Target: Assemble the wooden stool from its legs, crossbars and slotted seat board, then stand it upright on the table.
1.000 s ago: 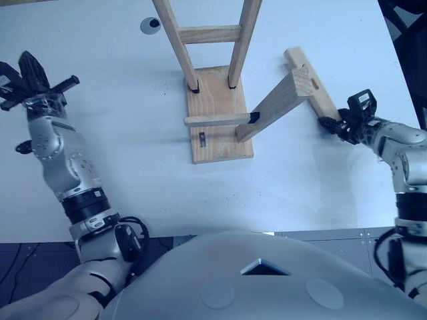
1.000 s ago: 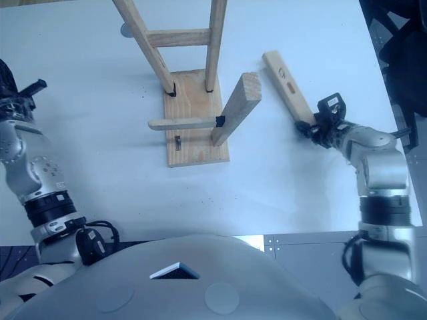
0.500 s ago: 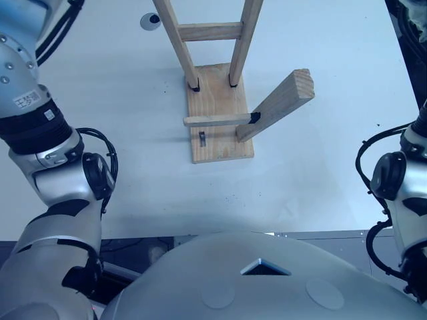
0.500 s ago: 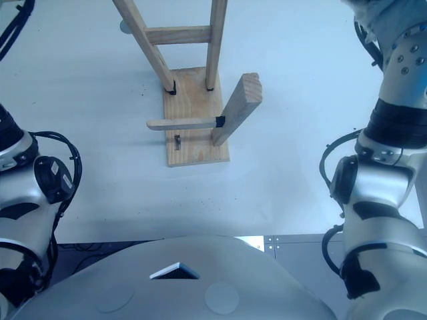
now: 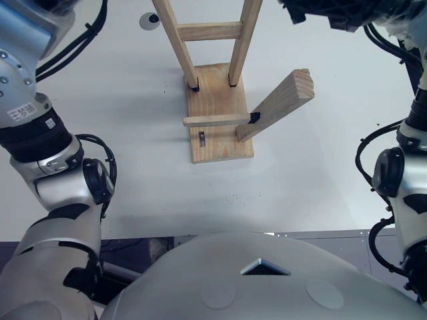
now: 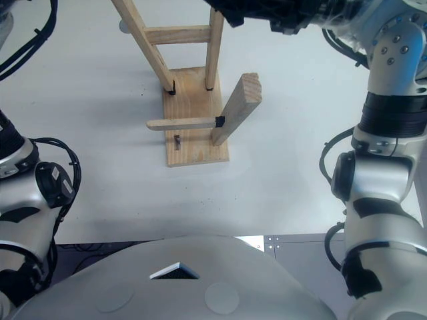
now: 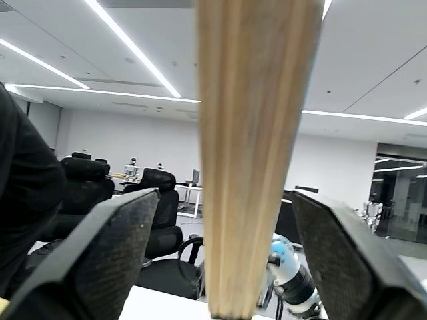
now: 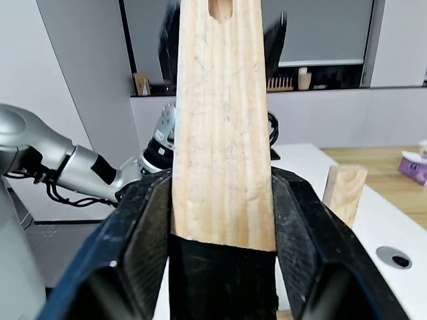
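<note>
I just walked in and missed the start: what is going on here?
Stool assembly is under way. The right gripper is shut on a loose leg, held above the white table. The left gripper is open around what seems to be the same leg. On the table, the seat board lies flat with two legs and a crossbar standing in it. A third leg leans tilted.

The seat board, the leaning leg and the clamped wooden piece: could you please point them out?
seat board (image 5: 225,148): left eye view, bare near end.
leaning leg (image 5: 279,101): left eye view, mid-length.
clamped wooden piece (image 8: 223,133): right wrist view, broad face.
</note>
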